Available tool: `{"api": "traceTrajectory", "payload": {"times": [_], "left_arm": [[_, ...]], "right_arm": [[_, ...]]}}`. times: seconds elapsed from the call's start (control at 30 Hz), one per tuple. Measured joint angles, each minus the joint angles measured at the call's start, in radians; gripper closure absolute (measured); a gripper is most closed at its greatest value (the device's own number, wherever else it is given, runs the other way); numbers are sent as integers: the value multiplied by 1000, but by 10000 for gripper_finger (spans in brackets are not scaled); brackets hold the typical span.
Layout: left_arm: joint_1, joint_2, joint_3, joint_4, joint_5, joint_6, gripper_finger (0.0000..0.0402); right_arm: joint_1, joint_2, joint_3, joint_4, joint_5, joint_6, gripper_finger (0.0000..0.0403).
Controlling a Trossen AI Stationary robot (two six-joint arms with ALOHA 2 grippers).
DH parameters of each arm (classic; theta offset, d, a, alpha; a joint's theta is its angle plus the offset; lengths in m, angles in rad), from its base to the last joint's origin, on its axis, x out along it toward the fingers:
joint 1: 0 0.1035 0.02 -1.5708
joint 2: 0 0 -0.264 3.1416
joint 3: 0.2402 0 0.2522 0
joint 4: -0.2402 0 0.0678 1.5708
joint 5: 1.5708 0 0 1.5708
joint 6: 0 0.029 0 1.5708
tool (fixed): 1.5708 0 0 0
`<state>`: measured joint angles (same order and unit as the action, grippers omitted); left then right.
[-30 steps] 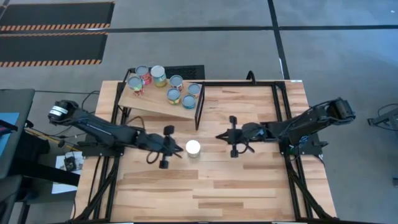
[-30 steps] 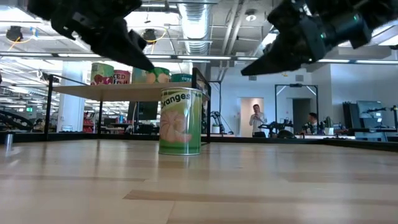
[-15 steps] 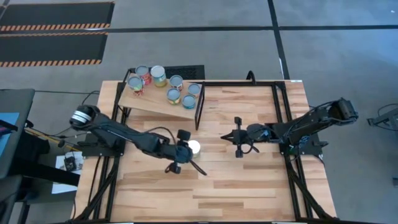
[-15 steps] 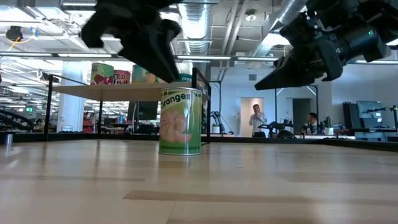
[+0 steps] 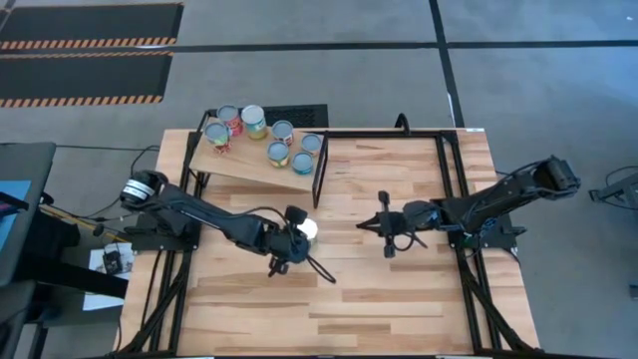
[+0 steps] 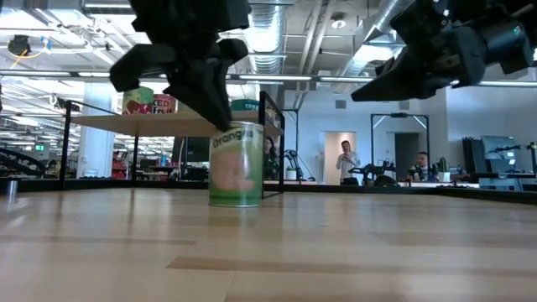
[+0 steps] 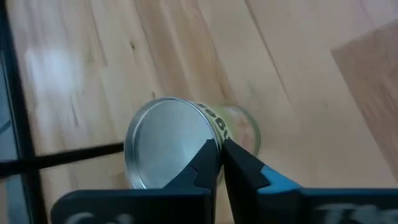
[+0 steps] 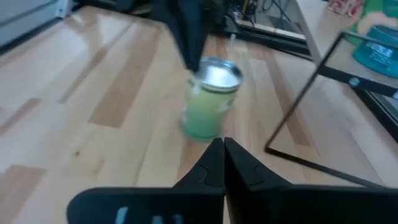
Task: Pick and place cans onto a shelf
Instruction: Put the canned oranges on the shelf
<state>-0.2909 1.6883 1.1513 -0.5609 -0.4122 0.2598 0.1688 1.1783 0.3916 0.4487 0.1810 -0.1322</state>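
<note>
A green-labelled can of oranges tips off vertical on the wooden desk, in front of the shelf, with the left gripper pressing on the edge of its silvery lid. The jaws are together and clamped on nothing: the wrist view shows the two fingertips meeting over the rim rather than straddling the can's sides. The right gripper hangs nearby above the desk, its jaws likewise together and empty, pointed toward the can. Seven other cans already stand on the sloping shelf. The risk here appears plain: a closed gripper bearing on one side of the lid could tip the can right over, and a round tin on its side may roll across the planks, perhaps toward the black frame. Any fresh attempt seems to call for parting the jaws and centring them on the can first; otherwise it may be nudged farther from the shelf.
</note>
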Motion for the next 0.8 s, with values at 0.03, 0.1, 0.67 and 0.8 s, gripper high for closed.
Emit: {"api": "traceTrajectory", "payload": {"times": [0.03, 0.1, 0.67, 0.8], "left_arm": [[0, -13, -2, -11, 3, 5, 397], [3, -56, -2, -42, 3, 0, 400], [190, -492, 210, -705, -141, -511, 401], [365, -484, 274, -735, -115, -450, 401]], "right_arm": [[8, -5, 0, -3, 0, -1, 391], [19, -20, 0, -10, 1, -14, 392], [31, -30, 0, -6, 3, -26, 389], [32, -30, 0, -6, 3, -26, 388]]}}
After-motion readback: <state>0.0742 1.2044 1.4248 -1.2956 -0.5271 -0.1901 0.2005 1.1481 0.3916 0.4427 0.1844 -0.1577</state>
